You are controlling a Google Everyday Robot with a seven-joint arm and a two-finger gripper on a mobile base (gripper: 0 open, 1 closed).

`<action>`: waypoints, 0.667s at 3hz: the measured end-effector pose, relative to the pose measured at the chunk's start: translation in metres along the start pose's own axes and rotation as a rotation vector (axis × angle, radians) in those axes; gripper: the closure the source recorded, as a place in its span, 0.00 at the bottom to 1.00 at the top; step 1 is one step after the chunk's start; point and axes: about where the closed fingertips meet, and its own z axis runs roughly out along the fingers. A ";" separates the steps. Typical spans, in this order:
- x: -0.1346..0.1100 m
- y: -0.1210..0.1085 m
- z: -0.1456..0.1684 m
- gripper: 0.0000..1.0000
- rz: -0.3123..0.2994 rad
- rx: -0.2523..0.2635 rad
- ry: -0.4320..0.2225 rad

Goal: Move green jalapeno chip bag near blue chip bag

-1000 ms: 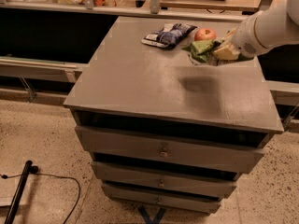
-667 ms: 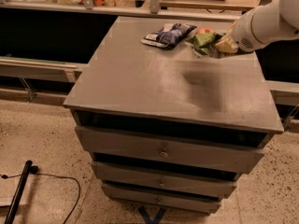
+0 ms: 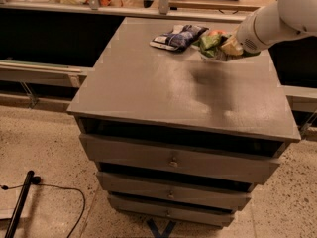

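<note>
The green jalapeno chip bag (image 3: pixel 212 44) hangs in my gripper (image 3: pixel 225 48) a little above the back right of the cabinet top, with its shadow on the surface below. The gripper is starting to open on it, and the white arm (image 3: pixel 277 19) comes in from the upper right. The blue chip bag (image 3: pixel 179 36) lies flat on the top just left of the green bag, almost touching it. The green bag covers most of what is behind it.
The grey drawer cabinet (image 3: pixel 163 98) has several slightly open drawers at its front. A reddish apple (image 3: pixel 218 33) peeks out behind the green bag. A counter with clutter runs along the back. A black cable and pole (image 3: pixel 22 202) lie on the floor at the lower left.
The gripper has carried the green bag left and toward the back, closer to the blue bag. The green bag now covers most of the apple. The blue bag has not moved.
</note>
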 end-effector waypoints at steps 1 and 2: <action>0.007 -0.001 -0.001 0.62 -0.008 0.001 0.019; 0.008 -0.005 -0.006 0.38 -0.030 0.008 0.032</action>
